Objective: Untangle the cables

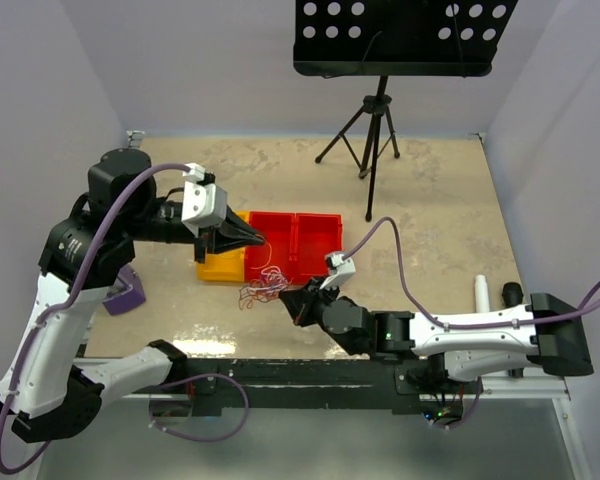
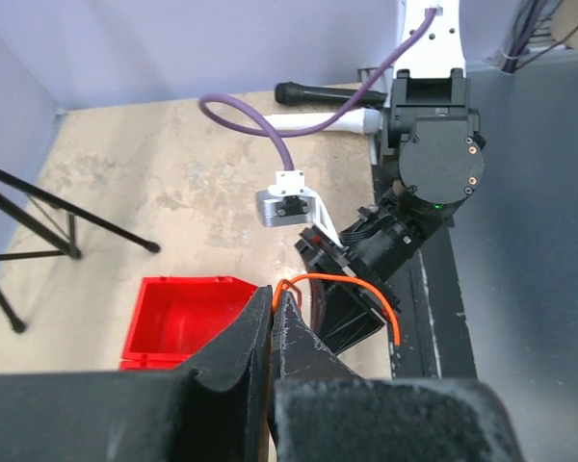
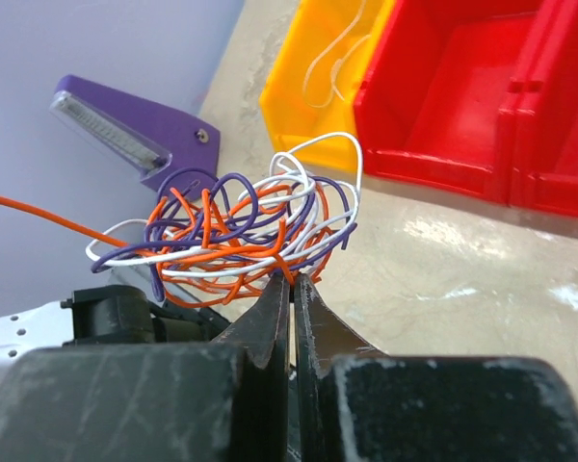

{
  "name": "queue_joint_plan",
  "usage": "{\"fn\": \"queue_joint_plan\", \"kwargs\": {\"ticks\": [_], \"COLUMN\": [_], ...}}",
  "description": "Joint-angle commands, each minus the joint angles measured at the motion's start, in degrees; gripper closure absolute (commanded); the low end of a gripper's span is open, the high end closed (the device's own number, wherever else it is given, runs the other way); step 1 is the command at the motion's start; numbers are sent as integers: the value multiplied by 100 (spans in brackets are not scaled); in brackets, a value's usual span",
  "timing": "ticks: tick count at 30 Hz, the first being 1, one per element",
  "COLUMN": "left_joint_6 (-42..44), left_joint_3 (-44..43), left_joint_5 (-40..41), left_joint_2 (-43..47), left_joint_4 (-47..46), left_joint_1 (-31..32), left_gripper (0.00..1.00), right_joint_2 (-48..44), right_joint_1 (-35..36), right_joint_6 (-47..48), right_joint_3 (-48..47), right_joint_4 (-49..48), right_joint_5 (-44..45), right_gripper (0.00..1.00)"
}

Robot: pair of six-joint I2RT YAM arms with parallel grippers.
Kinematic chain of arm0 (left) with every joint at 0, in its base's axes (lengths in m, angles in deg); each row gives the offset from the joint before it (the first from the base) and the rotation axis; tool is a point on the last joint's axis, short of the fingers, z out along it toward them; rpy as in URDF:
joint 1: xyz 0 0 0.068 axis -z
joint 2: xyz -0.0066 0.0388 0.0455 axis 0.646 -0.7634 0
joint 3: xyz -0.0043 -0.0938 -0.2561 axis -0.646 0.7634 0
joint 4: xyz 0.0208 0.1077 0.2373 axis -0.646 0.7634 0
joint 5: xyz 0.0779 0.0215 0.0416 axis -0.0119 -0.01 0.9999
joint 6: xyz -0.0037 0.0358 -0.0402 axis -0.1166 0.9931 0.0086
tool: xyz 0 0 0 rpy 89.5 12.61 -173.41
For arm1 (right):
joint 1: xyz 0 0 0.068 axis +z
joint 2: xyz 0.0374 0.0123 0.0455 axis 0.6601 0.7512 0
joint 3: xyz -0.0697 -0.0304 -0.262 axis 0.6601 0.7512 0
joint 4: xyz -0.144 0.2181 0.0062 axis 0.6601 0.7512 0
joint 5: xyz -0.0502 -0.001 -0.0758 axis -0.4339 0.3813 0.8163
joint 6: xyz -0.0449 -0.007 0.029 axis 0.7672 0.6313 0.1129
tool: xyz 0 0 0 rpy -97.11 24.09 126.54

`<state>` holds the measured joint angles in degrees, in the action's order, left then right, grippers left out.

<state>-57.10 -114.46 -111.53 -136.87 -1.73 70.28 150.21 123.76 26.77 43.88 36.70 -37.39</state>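
The cables (image 3: 233, 229), a tight nest of orange, white and purple strands, hang from the right gripper just in front of the red bins. The right fingers (image 3: 291, 289) are pressed together on the nest's near edge. How many strands they pinch cannot be told. The left fingers (image 2: 277, 300) are up over the bins and clamped on one orange wire (image 2: 352, 279), which arcs back down toward the nest.

The main risk is that pulling this wire tightens the knot instead of drawing it free. The loops cross many times, so tension from the left side probably cinches them together. If the right fingers pinch that same orange strand, the two arms simply pull against each other, and the thin wire may slip out or kink.

If the right grip is weak, the whole nest likely lifts and trails after the left arm. It could then snag on the rim of the red bin (image 1: 295, 240) or drop into a bin as one clump.

The slack orange arc also passes close to the right arm's wrist, so it could hook there as the arms part.
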Motion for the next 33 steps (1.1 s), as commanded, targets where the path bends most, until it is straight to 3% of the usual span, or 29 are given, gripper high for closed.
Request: {"fn": "queue_joint_plan", "kwargs": {"ticks": [1, 4, 6, 13, 17, 19, 23, 25, 30, 33], "left_joint_6": [233, 392, 506, 1077, 1280, 1210, 1026, 876, 445, 445], "left_joint_3": [-703, -1072, -1152, -591, -291, -299, -3, 698, 2475, 3074], "left_joint_5": [487, 1232, 2188, 5731, 6770, 6450, 3476, 2296, 1500, 1070], "left_joint_2": [24, 59, 138, 629, 779, 788, 920, 1069, 1184, 1079], "left_joint_4": [128, 76, -169, -1934, -2586, -2282, -342, -92, -416, -530], "left_joint_1": [19, 10, 10, 10, 10, 10, 10, 2, 10, 2], "left_gripper": [100, 100, 100, 100, 100, 100, 100, 100, 100, 82], "right_joint_2": [-378, -545, -589, -511, -467, -458, -711, -835, -415, -72], "right_joint_1": [-10, -19, -10, -10, -10, -19, -10, -19, -10, -1], "right_joint_6": [-843, -1484, -1941, -2944, -3112, -3016, -1561, -786, -46, 254], "right_joint_3": [211, 352, 344, 308, 335, 335, 361, 379, -130, -306], "right_joint_4": [970, 1733, 2278, 3440, 3643, 3556, 2347, 1615, 1665, 1517], "right_joint_5": [480, 594, 664, 594, 437, 401, 217, 41, -99, -311], "right_gripper": [100, 100, 100, 100, 100, 100, 100, 100, 100, 100]}}
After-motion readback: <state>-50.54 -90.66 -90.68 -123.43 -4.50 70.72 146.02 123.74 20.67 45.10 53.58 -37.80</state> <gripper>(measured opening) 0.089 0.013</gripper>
